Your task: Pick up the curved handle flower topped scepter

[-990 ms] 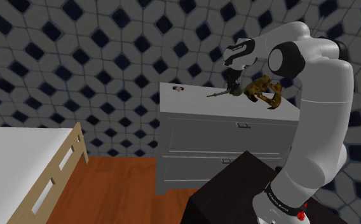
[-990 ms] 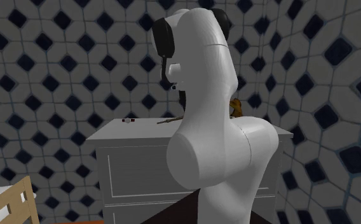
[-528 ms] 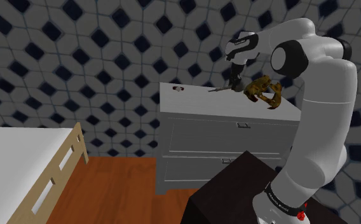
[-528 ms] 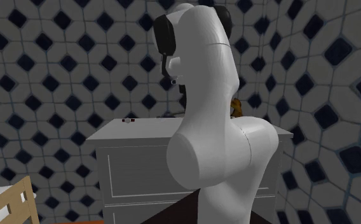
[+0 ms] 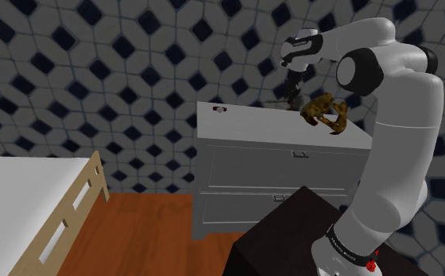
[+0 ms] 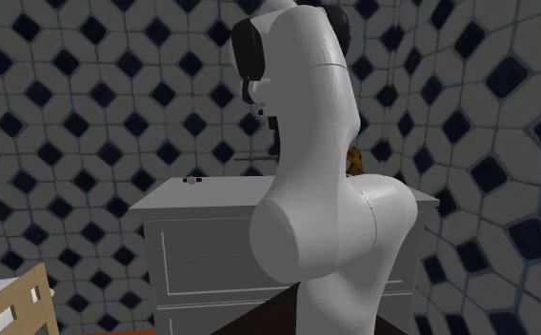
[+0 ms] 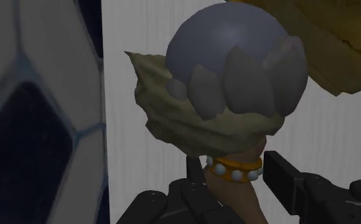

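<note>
While the gripper [image 5: 294, 90] clasps the scepter [image 7: 236, 83] tight by the neck below its flowered head, the shaft runs level to the shoulder view's left, just clear above the dresser [image 5: 244, 118].

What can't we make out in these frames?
Scepter handle: in the wrist view the shaft runs between the fingers of the pincer and off the bottom edge; in the shoulder view it is too thin to show its curve.
Brown object: in the second exterior view the arm covers most of it; its kind is unclear.
Small item on the dresser: too small to identify in both exterior views.
</note>
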### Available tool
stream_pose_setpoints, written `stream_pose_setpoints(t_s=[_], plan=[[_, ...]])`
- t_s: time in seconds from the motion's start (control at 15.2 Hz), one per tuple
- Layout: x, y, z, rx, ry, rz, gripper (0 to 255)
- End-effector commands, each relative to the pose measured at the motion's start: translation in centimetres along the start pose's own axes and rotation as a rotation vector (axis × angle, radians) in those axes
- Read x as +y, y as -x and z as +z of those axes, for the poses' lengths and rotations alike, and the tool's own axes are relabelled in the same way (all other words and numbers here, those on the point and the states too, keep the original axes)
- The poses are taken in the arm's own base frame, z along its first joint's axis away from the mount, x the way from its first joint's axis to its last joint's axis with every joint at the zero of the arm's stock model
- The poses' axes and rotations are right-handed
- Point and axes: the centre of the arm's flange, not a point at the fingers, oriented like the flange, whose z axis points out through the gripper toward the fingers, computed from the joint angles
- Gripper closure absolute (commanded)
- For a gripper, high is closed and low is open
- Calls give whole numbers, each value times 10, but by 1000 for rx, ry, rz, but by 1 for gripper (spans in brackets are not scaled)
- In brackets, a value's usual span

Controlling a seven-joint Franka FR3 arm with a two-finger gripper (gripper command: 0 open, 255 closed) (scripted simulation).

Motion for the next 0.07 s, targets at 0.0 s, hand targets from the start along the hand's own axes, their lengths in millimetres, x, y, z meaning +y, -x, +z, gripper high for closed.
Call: stream_pose_setpoints(t_s=[0.0], plan=[[1, 1, -4, 0, 0, 0, 255]])
